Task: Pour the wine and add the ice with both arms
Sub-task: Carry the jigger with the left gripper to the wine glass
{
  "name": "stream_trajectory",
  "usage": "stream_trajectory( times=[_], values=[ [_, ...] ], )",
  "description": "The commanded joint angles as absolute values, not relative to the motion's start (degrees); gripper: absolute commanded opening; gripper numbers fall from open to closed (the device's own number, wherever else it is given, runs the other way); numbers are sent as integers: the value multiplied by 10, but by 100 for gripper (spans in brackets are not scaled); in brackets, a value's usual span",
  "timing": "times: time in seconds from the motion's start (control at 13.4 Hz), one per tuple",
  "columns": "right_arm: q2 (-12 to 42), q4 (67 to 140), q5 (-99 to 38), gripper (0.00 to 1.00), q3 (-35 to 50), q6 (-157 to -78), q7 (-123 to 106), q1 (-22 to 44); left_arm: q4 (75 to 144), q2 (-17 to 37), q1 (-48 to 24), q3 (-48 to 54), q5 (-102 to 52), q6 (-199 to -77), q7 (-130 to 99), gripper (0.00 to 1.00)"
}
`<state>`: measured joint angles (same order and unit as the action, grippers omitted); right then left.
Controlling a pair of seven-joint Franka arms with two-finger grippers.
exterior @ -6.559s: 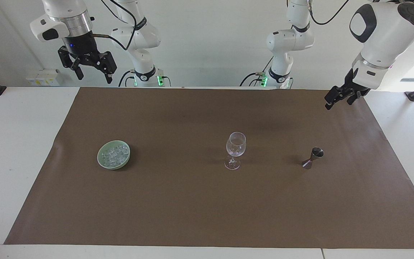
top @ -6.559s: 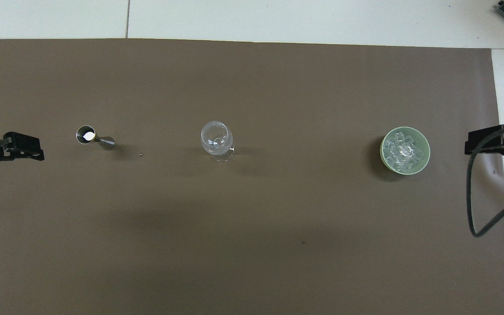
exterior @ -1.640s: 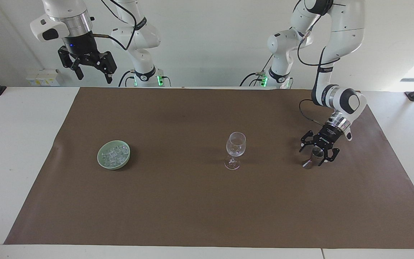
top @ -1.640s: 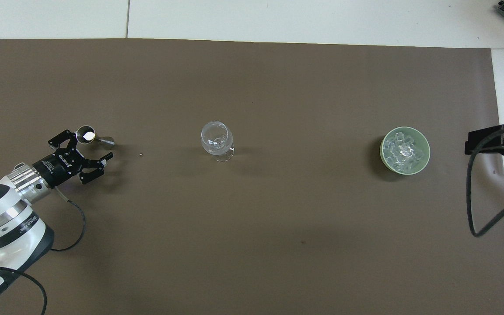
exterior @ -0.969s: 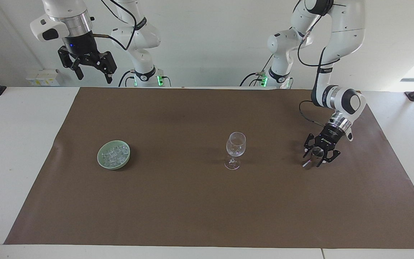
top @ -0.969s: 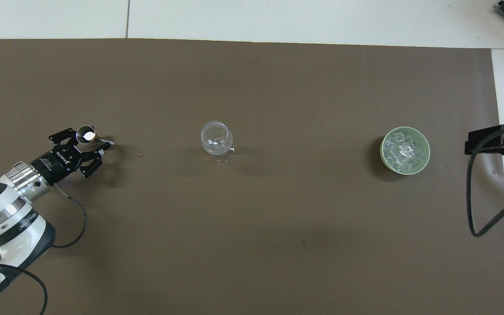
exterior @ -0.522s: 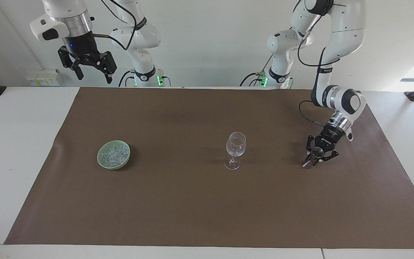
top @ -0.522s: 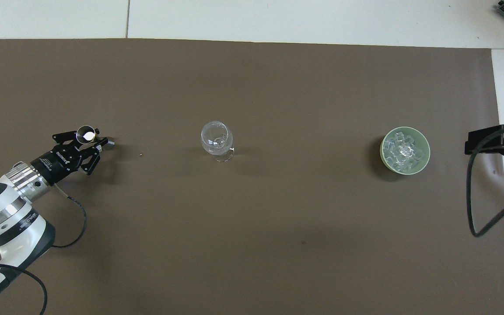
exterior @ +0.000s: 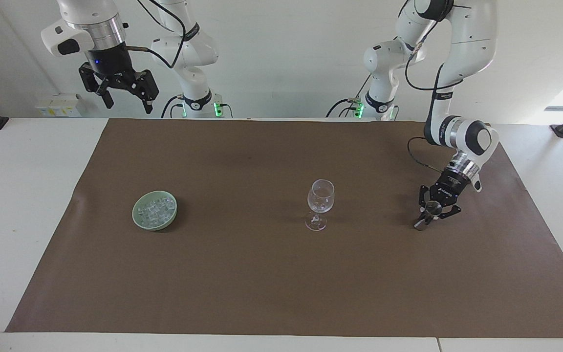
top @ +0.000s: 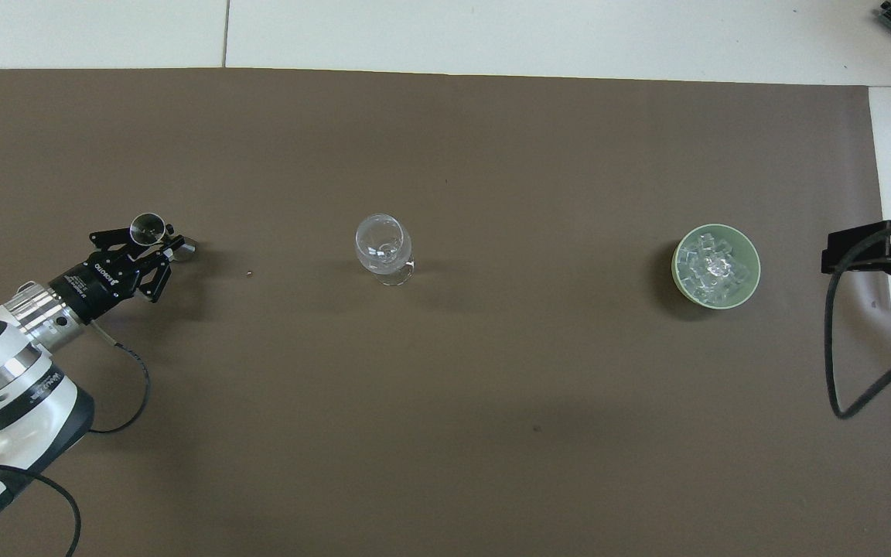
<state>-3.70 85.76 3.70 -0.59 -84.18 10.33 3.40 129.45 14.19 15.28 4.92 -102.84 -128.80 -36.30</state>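
- gripping the jigger (exterior: 427, 215) with our left gripper (exterior: 431, 213): the fingers are clamped on its narrow waist, and it stands tilted on the brown mat (exterior: 281, 274) at the left arm's end of the table (exterior: 17, 205).
- overhead, the jigger (top: 150, 232) shows its open upper cup above the left gripper (top: 153, 244), with the small lower cone just past the fingertips.
- our left arm (exterior: 462, 88) reaches down from its base, wrist angled low toward the mat; its black cable loops beside the wrist.
- our right gripper (exterior: 124, 95) hangs high in the air near the right arm's base, jaws spread wide, holding nothing. that arm waits.
- overhead, only the right gripper's (top: 875, 251) tip and its cable show, at the edge of the mat, beside the bowl.
- the wine glass (exterior: 319, 204) stands upright around the middle of the mat, well apart from the jigger. whether it holds any liquid, we cannot tell.
- the ice (exterior: 154, 210) sits as a heap of clear cubes in the green bowl (exterior: 138, 221), toward the right arm's end of the mat, well apart from the glass.
- overhead, the wine glass (top: 384, 249), the ice (top: 715, 264) and the green bowl (top: 677, 272) lie roughly in one row with the jigger across the table.
- a tiny pale speck (top: 249, 273) lies on the mat between jigger and glass; we cannot tell what it is.
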Motion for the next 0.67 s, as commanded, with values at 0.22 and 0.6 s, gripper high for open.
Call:
stream_trajectory(
  times=[0.22,0.6],
  values=[
    [-50,875,33,100,-5,-848,94,33,1246,142,128,49,-1032,-1300,-364,0],
    [-50,875,33,100,-5,-848,94,33,1236,107,68,54,-1032,-1362,-410,0]
  ],
)
